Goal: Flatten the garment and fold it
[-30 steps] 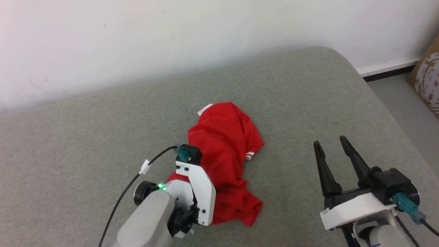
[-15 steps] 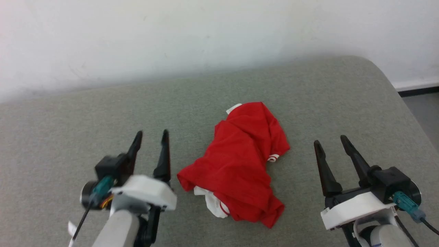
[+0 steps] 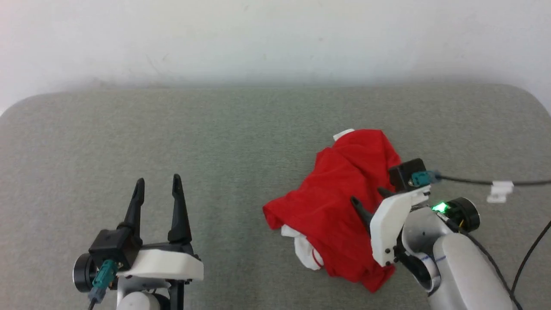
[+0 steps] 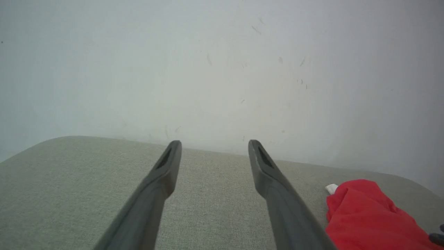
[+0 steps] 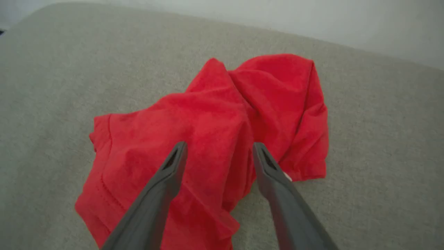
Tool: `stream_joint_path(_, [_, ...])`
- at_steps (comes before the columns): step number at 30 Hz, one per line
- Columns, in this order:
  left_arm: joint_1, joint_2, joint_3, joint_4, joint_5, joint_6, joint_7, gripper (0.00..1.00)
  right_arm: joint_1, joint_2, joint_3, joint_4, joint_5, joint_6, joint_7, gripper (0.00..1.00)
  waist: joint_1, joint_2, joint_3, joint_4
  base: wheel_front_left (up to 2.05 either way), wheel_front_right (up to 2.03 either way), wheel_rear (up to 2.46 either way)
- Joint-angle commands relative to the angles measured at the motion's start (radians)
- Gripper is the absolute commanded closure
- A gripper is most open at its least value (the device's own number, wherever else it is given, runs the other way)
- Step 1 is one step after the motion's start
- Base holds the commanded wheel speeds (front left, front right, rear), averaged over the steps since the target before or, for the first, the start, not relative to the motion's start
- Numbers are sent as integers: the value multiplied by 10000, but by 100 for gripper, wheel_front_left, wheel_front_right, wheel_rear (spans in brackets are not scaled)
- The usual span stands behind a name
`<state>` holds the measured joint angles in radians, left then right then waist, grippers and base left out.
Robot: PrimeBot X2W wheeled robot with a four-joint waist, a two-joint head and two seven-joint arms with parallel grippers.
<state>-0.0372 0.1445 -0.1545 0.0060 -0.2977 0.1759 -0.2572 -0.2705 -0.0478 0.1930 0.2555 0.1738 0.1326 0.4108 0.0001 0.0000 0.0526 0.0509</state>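
- Grey padded surface (image 3: pixel 224 129) carries the work; judged from its state, the task is barely begun.
- Nearest, well left of the garment (image 3: pixel 335 193): the left end effector (image 3: pixel 157 178) hangs idle above the padding, fingers apart and empty.
- At the garment's near right side, the right end effector (image 5: pixel 219 144) angles down with its fingers apart astride a red ridge. Nothing is gripped, and whether it touches the cloth cannot be told.
- The garment lies in a crumpled heap, white sleeve (image 3: pixel 303 247) protruding at its near left. Flattening and every fold remain.
- Beyond the garment stands a white wall (image 3: pixel 275 38).
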Motion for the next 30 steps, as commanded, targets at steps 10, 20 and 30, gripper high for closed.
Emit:
stream_joint_path(10, [58,-605,556,186,489,-701,-44,0,-921,-24,-194,1031,566,-19,2632,100,-1,0,542,986,0,0,0])
stream_joint_path(20, [185,-799,868,478,753,-1028,-45,0,1868,-121,-1397,-2644,1363,-19,3104,100,-1,0,74,478,0,0,0])
stream_joint_path(30, [177,-867,849,550,867,-1263,-45,0,4439,-30,-5009,-3950,67,-19,3164,100,-1,0,-53,-147,0,0,0])
